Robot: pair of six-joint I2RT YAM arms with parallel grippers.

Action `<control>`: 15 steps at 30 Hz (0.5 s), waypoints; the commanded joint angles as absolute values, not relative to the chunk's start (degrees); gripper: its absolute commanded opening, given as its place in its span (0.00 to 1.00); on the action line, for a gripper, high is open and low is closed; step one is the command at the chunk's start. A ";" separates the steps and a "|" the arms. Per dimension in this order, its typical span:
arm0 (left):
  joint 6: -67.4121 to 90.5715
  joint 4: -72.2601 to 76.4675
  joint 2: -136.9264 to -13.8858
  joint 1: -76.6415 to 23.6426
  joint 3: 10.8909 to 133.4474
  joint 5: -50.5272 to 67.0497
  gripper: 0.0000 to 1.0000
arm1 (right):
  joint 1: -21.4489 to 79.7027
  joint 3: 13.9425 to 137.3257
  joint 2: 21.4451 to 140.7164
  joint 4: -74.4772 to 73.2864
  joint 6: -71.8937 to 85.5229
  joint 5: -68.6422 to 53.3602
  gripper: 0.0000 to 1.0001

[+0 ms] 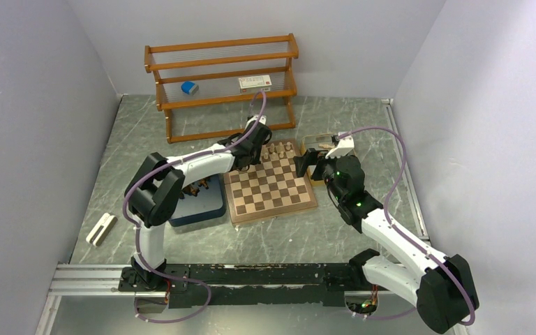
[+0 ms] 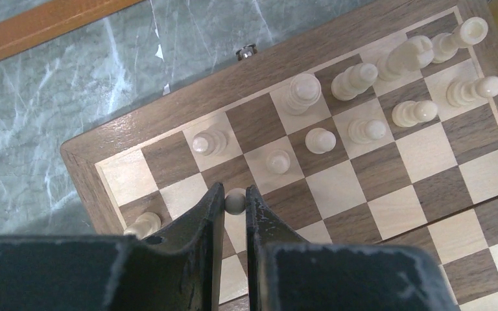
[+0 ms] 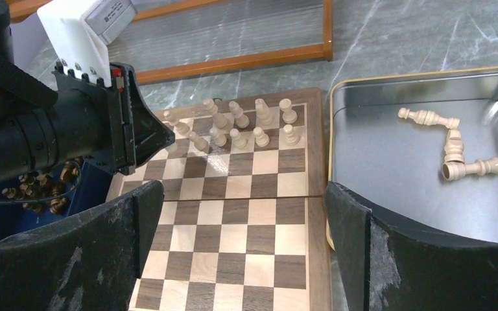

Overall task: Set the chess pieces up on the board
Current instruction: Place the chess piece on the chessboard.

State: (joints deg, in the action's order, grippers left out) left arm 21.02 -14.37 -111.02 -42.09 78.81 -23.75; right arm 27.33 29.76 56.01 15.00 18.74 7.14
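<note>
**Left hand (image 2: 235,194) pinches a pawn (image 2: 235,203)**

Fingers (image 2: 207,214) nearly closed on that cream pawn, over the board's (image 2: 395,207) second row. Let go crooked and it may topple into the next pawn (image 2: 277,162). Right hand (image 3: 243,201) gapes empty. Metal tray (image 3: 421,74) holds three fallen cream pieces (image 3: 476,168); navy tray (image 1: 202,209) holds dark pieces (image 3: 39,194).

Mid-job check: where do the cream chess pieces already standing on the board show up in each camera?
Top external: the pale cream turned chess pieces stand along the far edge of the checked wooden chessboard.
Left wrist: upper right, beyond the left gripper, shut on a cream pawn.
Right wrist: upper centre, left of the yellow-rimmed metal tray.
Shared landmark: the chessboard's far wood border.
</note>
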 commanded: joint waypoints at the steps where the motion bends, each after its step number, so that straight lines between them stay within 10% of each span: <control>1: 21.69 -10.78 -111.28 -41.57 78.01 -22.81 0.16 | 26.80 28.92 55.31 15.03 17.78 8.44 1.00; 15: 21.51 -8.18 -111.49 -40.65 75.51 -22.88 0.16 | 26.62 28.97 55.57 15.20 17.62 8.53 1.00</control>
State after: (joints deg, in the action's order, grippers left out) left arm 21.23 -11.03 -111.35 -41.28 76.12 -23.20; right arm 27.09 29.76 56.01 15.00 18.13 7.35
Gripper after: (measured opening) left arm 0.186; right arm 0.994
